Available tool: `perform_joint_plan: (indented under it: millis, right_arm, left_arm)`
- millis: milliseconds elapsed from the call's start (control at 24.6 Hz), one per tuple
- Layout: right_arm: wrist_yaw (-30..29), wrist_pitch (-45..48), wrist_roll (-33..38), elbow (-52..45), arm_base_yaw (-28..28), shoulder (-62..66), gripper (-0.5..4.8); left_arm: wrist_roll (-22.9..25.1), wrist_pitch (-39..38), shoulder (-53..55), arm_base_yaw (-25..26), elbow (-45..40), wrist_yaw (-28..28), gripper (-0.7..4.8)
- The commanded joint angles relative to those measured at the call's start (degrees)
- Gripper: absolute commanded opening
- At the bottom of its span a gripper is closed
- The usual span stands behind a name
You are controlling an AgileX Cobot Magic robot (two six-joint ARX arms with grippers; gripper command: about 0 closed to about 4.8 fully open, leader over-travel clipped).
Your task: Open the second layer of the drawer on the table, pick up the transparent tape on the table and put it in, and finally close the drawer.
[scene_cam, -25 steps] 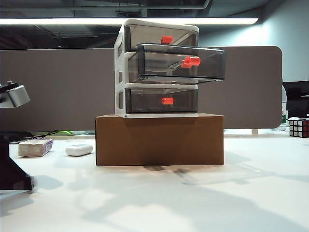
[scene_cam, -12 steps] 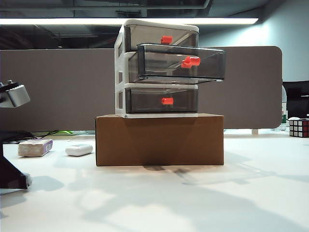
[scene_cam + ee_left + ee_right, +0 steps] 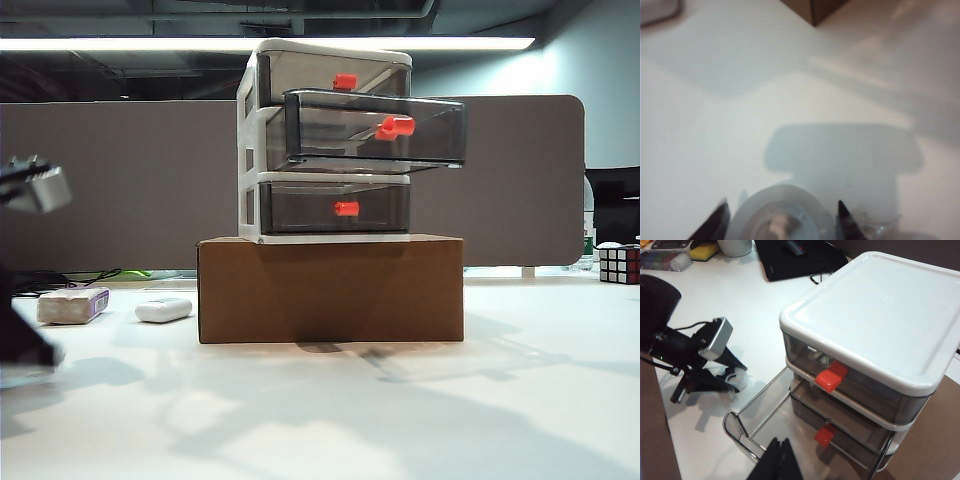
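Observation:
The drawer [image 3: 325, 140] stands on a brown box, its second layer [image 3: 375, 128] pulled out toward me, red-orange knob in front. In the left wrist view the transparent tape [image 3: 777, 215] is being lifted off the white table [image 3: 740, 110]. My left gripper [image 3: 782, 222] is closed around it, one black fingertip [image 3: 720, 220] against each side of the roll. From the right wrist view, the left gripper [image 3: 727, 382] is low at the table with the tape [image 3: 736, 377] in it, left of the cabinet. My right gripper [image 3: 781, 460] hangs shut and empty over the open drawer [image 3: 785, 410].
A brown cardboard box [image 3: 330, 290] carries the cabinet. Two white oblong blocks [image 3: 163, 310] [image 3: 72, 305] lie at the back left, a puzzle cube [image 3: 618, 265] at the far right. A grey partition [image 3: 120, 180] closes the back. The left arm's wrist block [image 3: 35, 188] shows at the left edge.
The left arm's wrist block has tipped and risen a little and is now blurred; its dark lower part shifted left. The cabinet and open drawer stayed put.

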Motion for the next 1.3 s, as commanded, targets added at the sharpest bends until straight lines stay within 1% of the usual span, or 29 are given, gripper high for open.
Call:
perform_joint_plan:
  millis: [41, 163, 285, 366, 488, 651, 692, 733, 814, 855, 896, 977, 1058, 1181, 1303]
  right_arm:
    - [0.1, 1.0, -0.2, 0.2, 0.0, -0.3, -0.05]
    - [0.1, 1.0, -0.2, 0.3, 0.0, -0.3, -0.05]
    - [0.5, 0.9, -0.2, 0.3, 0.0, -0.6, -0.05]
    - [1.8, 1.0, -0.2, 0.3, 0.0, -1.0, -0.05]
    - [3.0, 0.9, -0.2, 0.2, -0.1, -1.8, -0.05]
    - [4.2, 1.0, -0.4, 0.2, -0.2, -3.1, -0.05]
    - [4.2, 1.2, -0.4, 0.3, -0.3, -3.5, -0.05]
    - [4.4, 1.3, -0.4, 0.3, -0.4, -3.6, -0.05]
    - [4.4, 1.4, -0.4, 0.3, -0.9, -4.1, -0.05]
    - [4.4, 1.3, -0.3, 0.3, -0.9, -4.2, -0.05]
    - [4.5, 1.1, -0.3, 0.3, -0.9, -4.6, -0.05]
    - [4.5, 0.9, -0.3, 0.2, -0.9, -5.3, -0.05]
    - [4.6, 0.6, -0.2, 0.2, -0.9, -5.9, -0.05]
    - [4.6, 0.0, -0.1, 0.3, -0.9, -7.1, -0.05]
    - [5.5, -0.9, -0.1, 0.2, -0.9, -8.6, -0.05]
  left_arm:
    - [0.2, -0.7, -2.4, -0.3, 3.5, 2.3, 1.24]
    - [0.2, -1.2, -5.6, -1.6, 5.6, 3.0, 1.27]
    - [0.2, -2.3, -10.0, -4.0, 7.0, 2.8, 1.65]
    - [0.2, -3.4, -13.3, -5.8, 7.7, 2.9, 1.66]
    - [0.2, -6.5, -19.6, -9.7, 8.7, 2.4, 1.66]
    - [0.0, -9.8, -27.2, -16.9, 10.3, 0.9, 1.66]
    - [-0.3, -10.7, -29.0, -20.9, 11.3, -0.3, 1.66]
    - [-0.3, -10.9, -29.1, -23.5, 12.1, -1.4, 1.66]
    - [-0.2, -10.8, -26.7, -32.1, 14.9, -6.1, 1.66]
    - [0.0, -10.8, -25.0, -34.6, 16.0, -7.7, 1.66]
    - [1.8, -10.3, -21.9, -38.4, 17.9, -10.3, 1.65]
    - [4.0, -7.1, -16.0, -42.5, 20.7, -13.3, 1.66]
    - [4.2, -5.3, -11.8, -43.4, 23.0, -14.9, 1.66]
    - [4.2, -4.3, -7.2, -43.3, 26.1, -16.9, 1.66]
    - [4.3, -4.2, -4.7, -43.3, 28.2, -17.0, 1.65]
